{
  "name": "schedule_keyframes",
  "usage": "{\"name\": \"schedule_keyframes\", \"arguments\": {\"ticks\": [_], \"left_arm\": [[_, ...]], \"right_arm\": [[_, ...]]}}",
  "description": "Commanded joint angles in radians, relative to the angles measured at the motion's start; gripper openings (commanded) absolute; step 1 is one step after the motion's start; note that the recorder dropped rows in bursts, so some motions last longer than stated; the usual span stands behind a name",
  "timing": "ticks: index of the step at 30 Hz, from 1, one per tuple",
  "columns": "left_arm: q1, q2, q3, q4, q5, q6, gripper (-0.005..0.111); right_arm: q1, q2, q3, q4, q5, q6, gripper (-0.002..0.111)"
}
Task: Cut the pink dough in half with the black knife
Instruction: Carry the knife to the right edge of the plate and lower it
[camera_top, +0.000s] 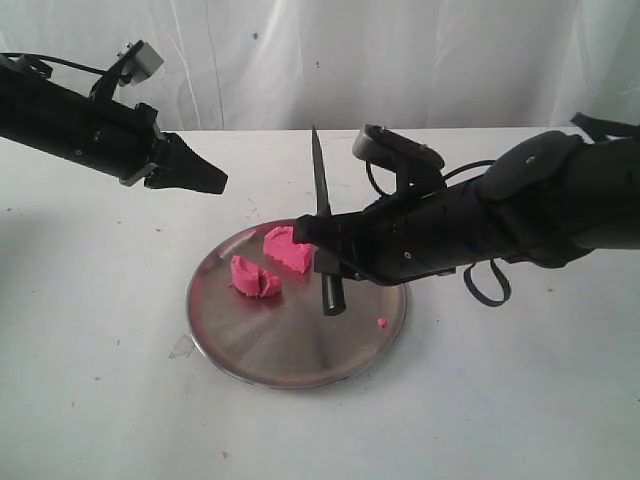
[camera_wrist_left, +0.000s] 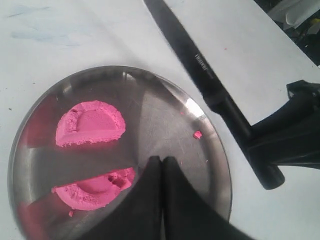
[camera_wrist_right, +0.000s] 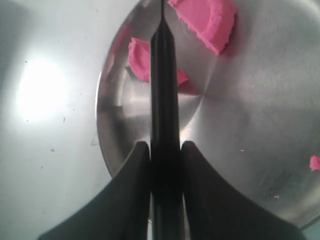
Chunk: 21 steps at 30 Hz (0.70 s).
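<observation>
My right gripper is clamped on the black knife, fingers squeezing either side of the glossy handle, and the right wrist view shows that grip plainly, the handle running straight out between the two pads. The blade points up and away from me, tilted, with the butt of the handle hanging low over the plate; I cannot tell whether it touches the metal. The pink dough lies on that plate in two half-moon pieces, the other piece just beside my right fingers, with a clear gap of bare steel between their flat cut faces. A tiny pink crumb sits alone near the plate's right edge. My left gripper is clenched tight with nothing in it, tips pressed together, hovering above the white table to the left of the plate, well apart from the dough.
</observation>
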Motion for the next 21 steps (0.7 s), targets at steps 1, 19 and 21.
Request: {"name": "schedule_keyframes", "arguments": {"ticks": [1,19,21], "left_arm": [[0.002,-0.011,0.004,-0.009,0.011,0.004,0.0],[0.002,-0.011,0.004,-0.009,-0.037,0.004,0.0],[0.002,-0.011,0.004,-0.009,-0.057,0.004,0.0]], "right_arm": [[-0.006,-0.051,0.003,-0.051,-0.026,-0.03,0.0],[-0.106,-0.108,0.017,0.136,0.064,-0.303,0.0],[-0.128,-0.108,0.054,0.356,0.091,-0.481,0.0]]}}
